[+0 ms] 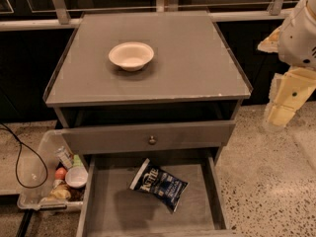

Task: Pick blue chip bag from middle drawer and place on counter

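— Claw (282,107) first: where is it?
— Off at the right edge of the view, hanging from the white arm (301,33) beside the right front corner of the table (197,58), over the speckled floor (266,181). It is spread wide open.
— And the table?
— Biggest thing in view: a flat grey top with a thin raised rim, a little chipped along the front edge.
— Below it?
— The middle drawer (118,206) is pulled out toward the camera, a wide shallow grey tray. Between it and the table top sits a grey drawer front (108,138).
— Anything beside the cabinet?
— A clear plastic bin (42,152) stands on the floor at the left, just beside the open drawer, with small mixed items inside. A black cable (17,162) loops next to it.
— On the table?
— One white bowl (131,55), upright, left of centre.
— The blue chip bag (159,183)?
— Lying flat on the floor of the middle drawer, near the back and about centre, turned on a diagonal. Its white end strip points to the back left and the white "Kettle" lettering faces up. It is well apart from the claw.
— Smallest thing?
— A small round knob (152,140) at the middle of the drawer front.
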You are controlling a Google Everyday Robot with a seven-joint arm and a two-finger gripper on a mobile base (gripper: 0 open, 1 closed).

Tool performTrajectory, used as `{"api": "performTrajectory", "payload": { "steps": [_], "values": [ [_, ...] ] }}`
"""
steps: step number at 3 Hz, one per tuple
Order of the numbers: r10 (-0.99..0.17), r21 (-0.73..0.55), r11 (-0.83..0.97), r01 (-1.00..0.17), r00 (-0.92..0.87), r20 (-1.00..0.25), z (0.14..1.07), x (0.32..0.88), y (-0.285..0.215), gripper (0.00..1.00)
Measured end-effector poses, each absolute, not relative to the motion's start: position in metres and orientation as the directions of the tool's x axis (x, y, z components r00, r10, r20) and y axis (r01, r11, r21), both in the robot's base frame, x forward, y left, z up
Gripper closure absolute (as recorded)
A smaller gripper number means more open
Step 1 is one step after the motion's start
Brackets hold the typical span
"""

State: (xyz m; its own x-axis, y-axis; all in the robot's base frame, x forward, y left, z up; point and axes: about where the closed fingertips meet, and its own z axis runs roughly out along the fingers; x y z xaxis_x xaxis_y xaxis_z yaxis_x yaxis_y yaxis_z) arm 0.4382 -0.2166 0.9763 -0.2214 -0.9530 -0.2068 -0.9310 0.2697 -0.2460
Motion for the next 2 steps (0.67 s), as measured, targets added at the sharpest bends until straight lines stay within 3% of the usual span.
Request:
{"api": "performTrajectory", "payload": {
  "steps": [2],
  "values": [
    [-0.957,-0.224,0.252,-0.941,-0.208,-0.205,0.953,0.446,-0.214,0.0]
  ]
}}
